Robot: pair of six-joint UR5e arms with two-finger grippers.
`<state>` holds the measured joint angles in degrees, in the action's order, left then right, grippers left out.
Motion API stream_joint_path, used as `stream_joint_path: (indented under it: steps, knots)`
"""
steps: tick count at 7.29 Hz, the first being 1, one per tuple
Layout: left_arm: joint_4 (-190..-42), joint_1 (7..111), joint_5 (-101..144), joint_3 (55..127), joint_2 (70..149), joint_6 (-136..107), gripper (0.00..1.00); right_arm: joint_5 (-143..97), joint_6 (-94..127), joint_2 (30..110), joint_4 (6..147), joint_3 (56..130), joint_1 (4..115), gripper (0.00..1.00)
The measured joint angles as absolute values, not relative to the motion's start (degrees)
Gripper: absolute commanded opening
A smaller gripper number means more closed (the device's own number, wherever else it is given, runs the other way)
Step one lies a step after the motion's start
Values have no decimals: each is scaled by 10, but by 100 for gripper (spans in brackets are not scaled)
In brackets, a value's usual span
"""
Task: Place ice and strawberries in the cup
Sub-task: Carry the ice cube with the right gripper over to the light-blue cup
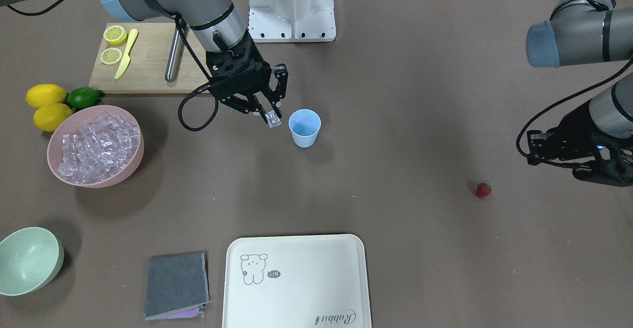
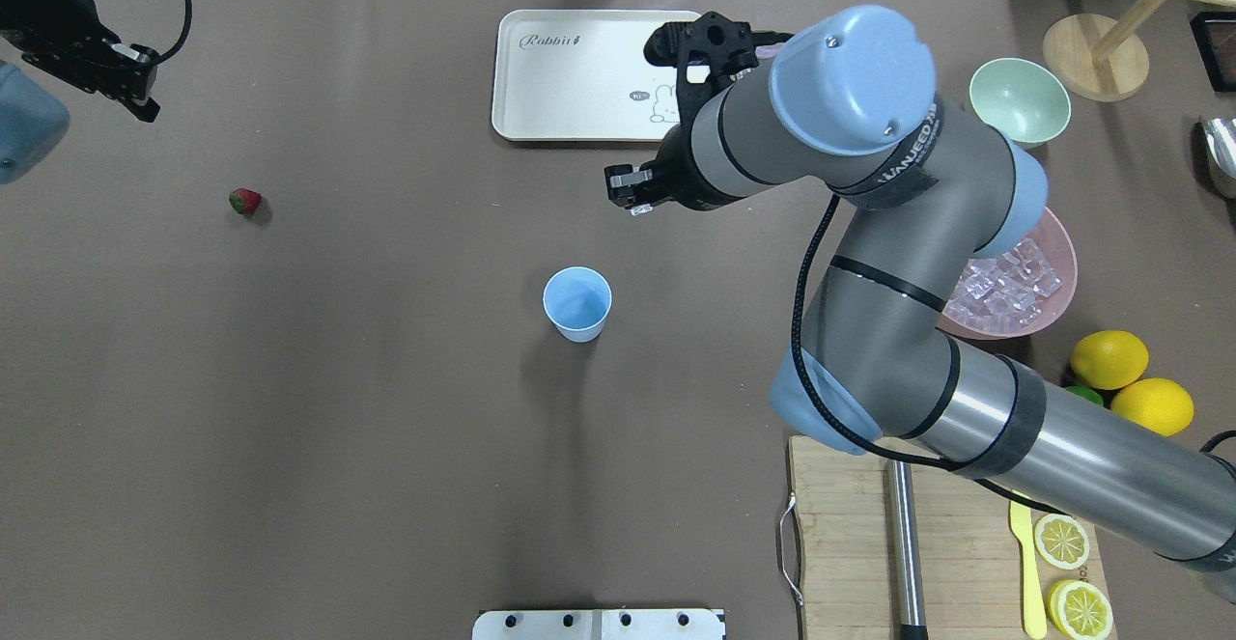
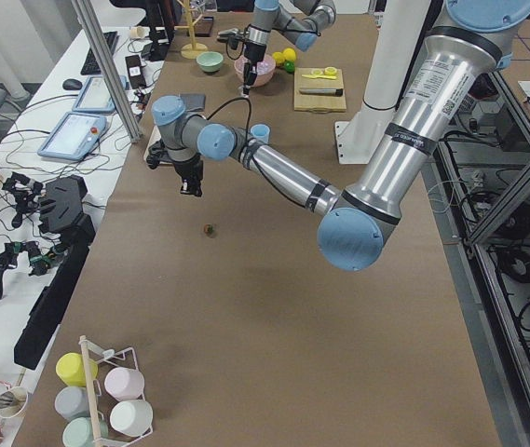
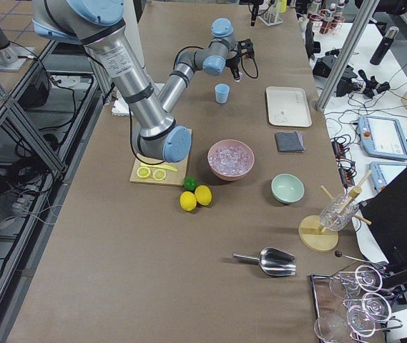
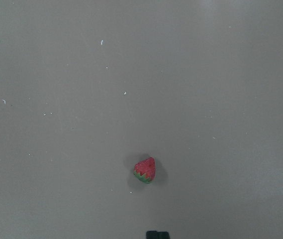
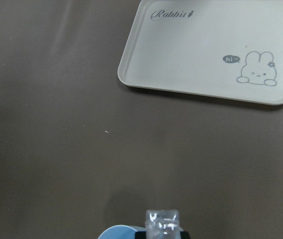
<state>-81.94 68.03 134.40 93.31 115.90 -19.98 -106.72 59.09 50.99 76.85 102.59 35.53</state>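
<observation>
The right hand (image 1: 271,115) is clamped on one clear ice cube (image 1: 273,119), held in the air just beside the light-blue cup (image 1: 304,128), on the cup's side facing the pink bowl (image 1: 138,157). The rest of the ice (image 1: 96,147) fills that bowl. The cup stands upright on the table (image 1: 395,169). The strawberry (image 1: 483,190) lies on the table well apart from the cup, on its far side from the bowl. The left hand (image 1: 554,155) hangs beyond the strawberry from the cup; its fingers are closed, holding nothing
</observation>
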Motion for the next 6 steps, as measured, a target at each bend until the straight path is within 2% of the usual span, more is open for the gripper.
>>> stream_joint_path:
  steps: [6]
  knots:
    - [-859, 680, 1344, 934, 1151, -277, 98, -1033, 590, 485, 710, 958, 299, 0]
